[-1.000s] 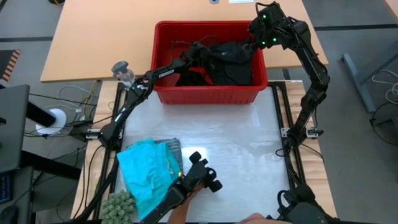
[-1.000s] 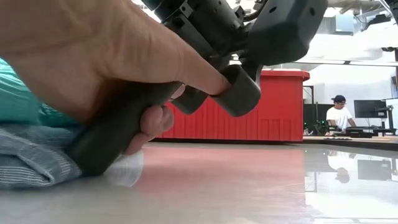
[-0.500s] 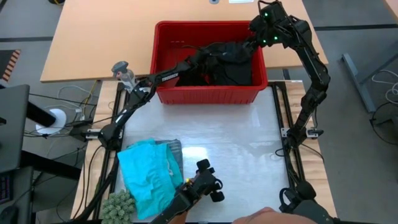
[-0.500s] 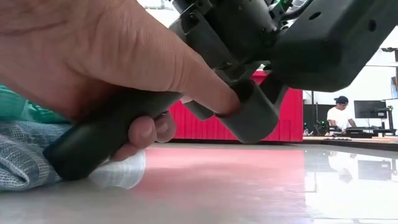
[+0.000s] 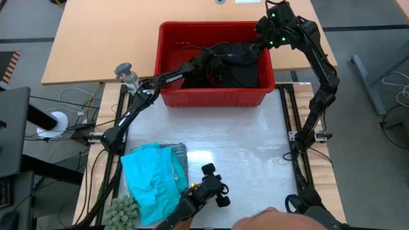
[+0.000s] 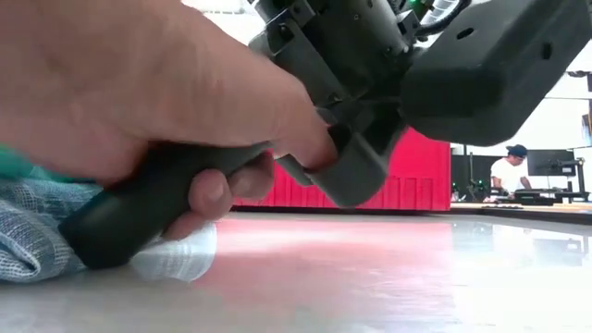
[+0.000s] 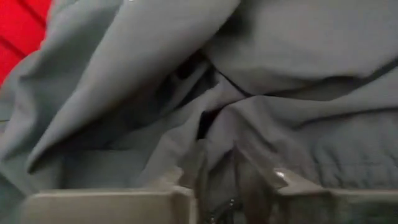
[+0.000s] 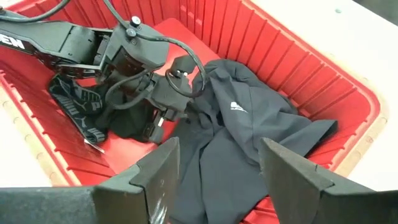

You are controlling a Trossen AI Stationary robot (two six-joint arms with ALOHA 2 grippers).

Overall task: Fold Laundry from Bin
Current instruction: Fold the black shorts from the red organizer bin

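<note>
Left end effector [image 8: 163, 112] grips black laundry [image 8: 230, 143] in bin [image 5: 167, 45].

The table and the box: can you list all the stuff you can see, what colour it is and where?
bin: one, red, far edge of the table.
black clothes: a heap, count unclear, inside the bin.
turquoise garment: one, near-left of the table, on top of the striped one.
blue-grey striped garment: one, under the turquoise one.
green bumpy thing: one, by the near-left corner.
small grey bottle: one, left of the bin.
handheld black device: one, near edge, gripped by a person's hand.
person in a cap: one, far back in the room.
left gripper: in the bin, at the black clothes.
right gripper: fingers open, above the bin.
</note>
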